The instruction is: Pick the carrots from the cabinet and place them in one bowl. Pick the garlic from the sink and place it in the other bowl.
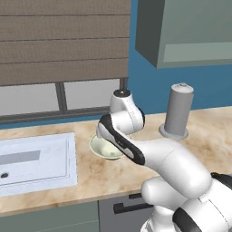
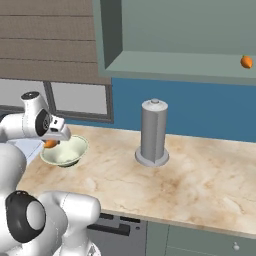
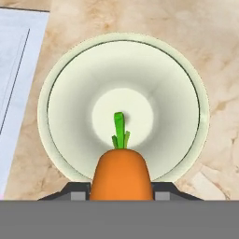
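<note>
Just at the dark fingertips (image 3: 74, 189), the two-finger gripper (image 3: 122, 186) was clamped on a small stubby orange carrot (image 3: 122, 173), one finger showing on each side of it, its green leafy top pointing away from the hand toward the middle of the wide shallow cream-green bowl (image 3: 60, 84) below. From the right base view, the held carrot showed as an orange spot under the white hand, just above the bowl's far left rim. That bowl sat on the mottled beige stone counter (image 2: 200, 185), with the pale bluish-white sunken sink (image 1: 41, 158) and its small dark drain hole close beside it on the left. Further right on the counter stood an upright grey cylinder (image 2: 153, 131) on a round base, well apart from the bowl. Above it hung the large grey-green wall cabinet (image 2: 112, 35), open at the front, and a second orange carrot (image 2: 246, 61) lay on its paler floor near the right edge. No writing or label could be read on anything.
</note>
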You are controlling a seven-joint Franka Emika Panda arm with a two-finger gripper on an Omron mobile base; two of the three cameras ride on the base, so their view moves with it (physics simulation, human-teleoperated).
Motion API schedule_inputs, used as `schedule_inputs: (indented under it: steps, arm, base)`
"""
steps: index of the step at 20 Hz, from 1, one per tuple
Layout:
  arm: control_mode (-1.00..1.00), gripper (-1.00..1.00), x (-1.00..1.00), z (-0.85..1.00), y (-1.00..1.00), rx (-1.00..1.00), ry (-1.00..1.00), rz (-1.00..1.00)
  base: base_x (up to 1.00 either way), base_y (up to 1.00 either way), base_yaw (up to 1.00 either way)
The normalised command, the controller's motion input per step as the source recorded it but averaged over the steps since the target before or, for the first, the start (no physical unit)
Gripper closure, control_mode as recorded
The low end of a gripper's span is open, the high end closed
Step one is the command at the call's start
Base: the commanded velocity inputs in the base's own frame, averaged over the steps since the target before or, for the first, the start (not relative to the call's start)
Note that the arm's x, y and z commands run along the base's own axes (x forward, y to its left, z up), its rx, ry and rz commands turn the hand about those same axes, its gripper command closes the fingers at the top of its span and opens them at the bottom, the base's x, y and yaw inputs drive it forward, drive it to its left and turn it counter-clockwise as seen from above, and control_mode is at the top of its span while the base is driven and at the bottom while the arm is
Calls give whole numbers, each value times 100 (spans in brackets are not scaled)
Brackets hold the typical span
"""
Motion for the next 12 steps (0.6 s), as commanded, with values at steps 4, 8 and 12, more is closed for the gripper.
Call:
schedule_inputs:
  steps: [4,8,12]
  arm:
    - [-100,100,11,-19,0,1,1,0]
    - [-100,100,34,-18,0,2,0,0]
    - [-100,100,37,-15,0,0,2,0]
  base:
    - [0,0,0]
    - [0,0,0]
    - [0,0,0]
